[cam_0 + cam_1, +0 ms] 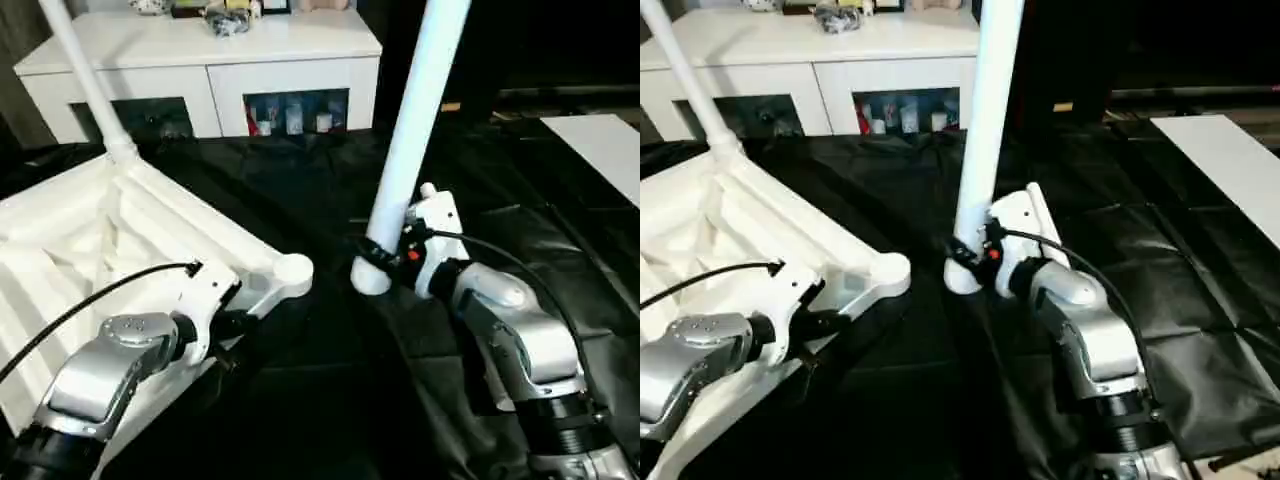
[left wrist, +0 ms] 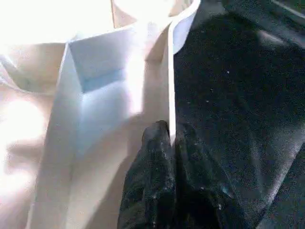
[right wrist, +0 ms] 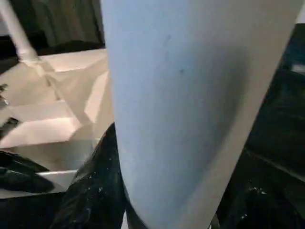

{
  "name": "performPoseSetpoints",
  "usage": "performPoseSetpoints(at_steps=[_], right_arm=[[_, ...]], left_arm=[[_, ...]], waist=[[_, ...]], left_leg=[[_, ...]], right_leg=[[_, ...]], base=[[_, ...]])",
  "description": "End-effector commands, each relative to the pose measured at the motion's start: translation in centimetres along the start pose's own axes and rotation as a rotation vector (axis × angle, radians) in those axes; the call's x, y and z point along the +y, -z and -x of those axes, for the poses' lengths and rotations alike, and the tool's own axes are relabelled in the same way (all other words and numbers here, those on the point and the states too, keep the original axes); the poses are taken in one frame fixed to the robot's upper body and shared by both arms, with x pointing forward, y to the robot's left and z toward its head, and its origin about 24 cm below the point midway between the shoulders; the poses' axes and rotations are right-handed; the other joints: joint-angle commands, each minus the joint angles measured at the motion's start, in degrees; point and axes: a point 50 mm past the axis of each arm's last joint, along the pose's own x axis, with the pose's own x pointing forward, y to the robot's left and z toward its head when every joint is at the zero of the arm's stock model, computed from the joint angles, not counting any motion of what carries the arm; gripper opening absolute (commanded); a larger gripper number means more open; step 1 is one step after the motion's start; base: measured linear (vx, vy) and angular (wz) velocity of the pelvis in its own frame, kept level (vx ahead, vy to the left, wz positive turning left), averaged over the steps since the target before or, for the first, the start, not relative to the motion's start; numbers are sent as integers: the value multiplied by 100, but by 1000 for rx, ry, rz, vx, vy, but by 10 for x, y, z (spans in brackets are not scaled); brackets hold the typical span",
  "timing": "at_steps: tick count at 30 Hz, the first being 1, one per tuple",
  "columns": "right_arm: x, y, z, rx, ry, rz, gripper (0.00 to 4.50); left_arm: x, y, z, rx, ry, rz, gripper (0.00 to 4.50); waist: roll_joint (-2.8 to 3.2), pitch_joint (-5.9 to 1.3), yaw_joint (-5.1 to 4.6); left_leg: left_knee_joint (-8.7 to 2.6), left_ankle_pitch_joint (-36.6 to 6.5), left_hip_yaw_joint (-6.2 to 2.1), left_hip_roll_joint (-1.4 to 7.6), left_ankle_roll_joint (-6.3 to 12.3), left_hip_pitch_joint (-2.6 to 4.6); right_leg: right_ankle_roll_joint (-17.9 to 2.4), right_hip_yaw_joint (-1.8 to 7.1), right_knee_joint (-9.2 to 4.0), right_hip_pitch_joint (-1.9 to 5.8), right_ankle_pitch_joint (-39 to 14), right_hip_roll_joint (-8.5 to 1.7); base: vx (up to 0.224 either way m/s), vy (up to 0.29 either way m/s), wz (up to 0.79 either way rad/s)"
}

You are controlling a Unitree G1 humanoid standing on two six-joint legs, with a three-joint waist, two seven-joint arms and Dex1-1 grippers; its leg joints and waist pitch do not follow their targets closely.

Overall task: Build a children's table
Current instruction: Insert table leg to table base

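Left wrist view: my left gripper (image 2: 170,138) is pinched nearly shut on the thin rim (image 2: 170,81) of the upturned table top (image 1: 90,250), one black finger on the ribbed inside and the other on the outer face. Just past my fingertips the rim runs up to a rounded corner, and a deep rib pocket (image 2: 97,71) opens beside it. The table top lies underside up on a black sheet (image 1: 320,200), tilted a little, on my left side. Its near corner carries a bare round leg socket (image 1: 291,268) just ahead of my left wrist. At the far corner one leg (image 1: 88,85) is already seated and rises up and away at a slant.

My right gripper (image 1: 385,255) is clamped at middling width around the thick lower end of a second leg (image 1: 415,130), the black fingers on either side of the shaft. That leg stands close to upright, its butt end low over the sheet and just beside the empty socket, apart from it.

Behind the sheet stands a white cabinet (image 1: 210,60) with glass doors and small items on top. A flat white panel (image 1: 600,150) lies at the far right.
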Motion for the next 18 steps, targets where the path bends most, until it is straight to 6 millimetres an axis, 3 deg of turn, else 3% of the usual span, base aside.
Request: performPoseSetpoints(at_steps=[1,4,6,8,11,18], right_arm=[[6,-13,-1,-53,-59,-9,184],[8,-16,2,-62,-117,-52,184],[8,-16,2,-52,-129,-56,184],[8,-13,4,-26,-150,-56,184],[8,-10,4,0,-170,-48,184],[11,-4,-1,59,-208,-33,184]], left_arm=[[-22,17,-15,30,193,-28,0],[-26,8,-13,5,239,-101,0],[-27,4,-13,-9,253,-128,0],[-29,-1,-13,-32,288,-156,0],[-30,-6,-14,-54,304,-194,0],[-24,-14,-20,-84,260,-231,0]], waist=[[-22,-284,11],[-8,-288,94],[-9,-294,119],[4,-296,167],[-9,-302,171],[-41,-312,155]], left_leg=[[-516,-1410,-88,325,-26,141],[-523,-1523,-51,347,-56,201],[-531,-1454,-35,357,-48,198],[-555,-1472,1,377,-156,191],[-571,-1480,-4,371,-222,160],[-558,-1237,-1,359,-165,113]], right_leg=[[-1034,250,-537,112,-1044,-411],[-955,275,-563,45,-1361,-409],[-913,277,-571,41,-1383,-410],[-848,262,-559,18,-1418,-396],[-803,254,-545,40,-1342,-398],[-764,243,-542,69,-1265,-412]], base=[[0,0,0],[0,0,0],[0,0,0],[0,0,0],[0,0,0],[0,0,0]])
